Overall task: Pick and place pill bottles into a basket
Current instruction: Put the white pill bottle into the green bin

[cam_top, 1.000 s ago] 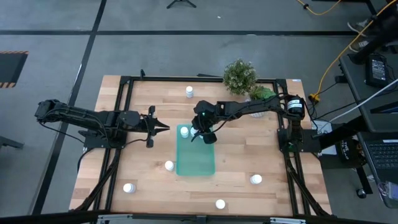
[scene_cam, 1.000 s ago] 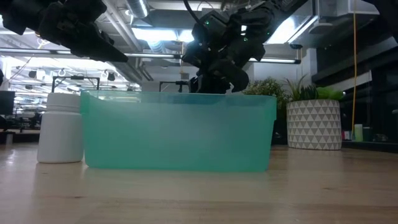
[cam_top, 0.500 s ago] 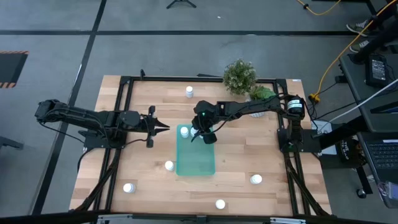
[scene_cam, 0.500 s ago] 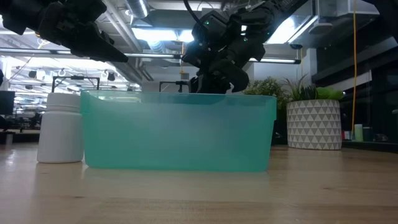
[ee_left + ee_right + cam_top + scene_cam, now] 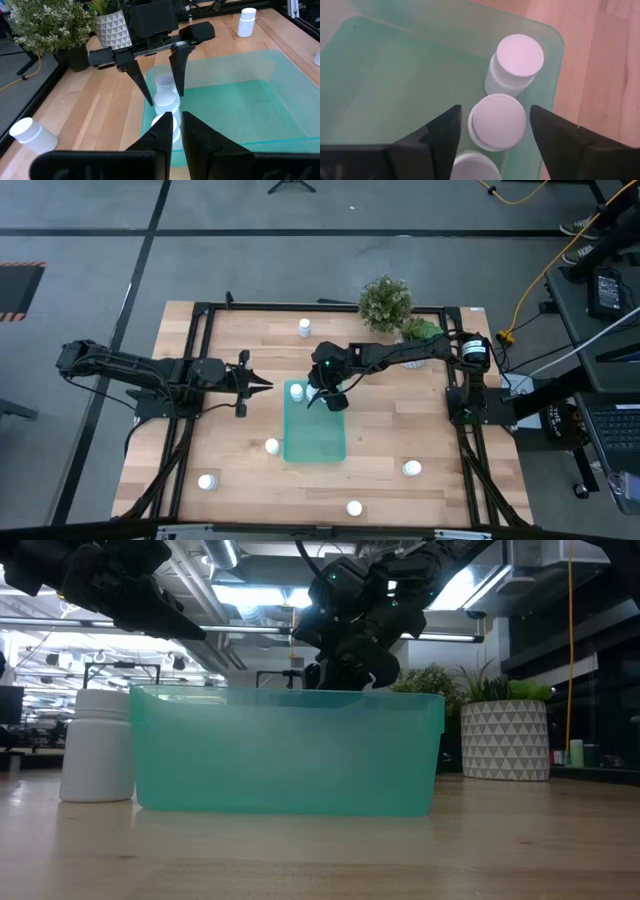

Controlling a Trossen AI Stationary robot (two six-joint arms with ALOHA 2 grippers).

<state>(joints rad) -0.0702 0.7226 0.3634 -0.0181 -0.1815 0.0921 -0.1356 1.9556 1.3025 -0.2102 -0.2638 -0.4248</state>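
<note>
The teal basket lies mid-table, long side running near to far. Three white pill bottles stand upright in a row in its far left corner: one, a middle one and a third. My right gripper hangs open over that corner, slanting down, a finger on either side of the middle bottle with a small gap at each side. My left gripper is shut and hovers level, left of the basket, pointing at it.
Loose bottles stand on the wood: at the far side, beside the basket's left wall, near left, near middle and near right. Two potted plants stand at the far right, beyond my right arm.
</note>
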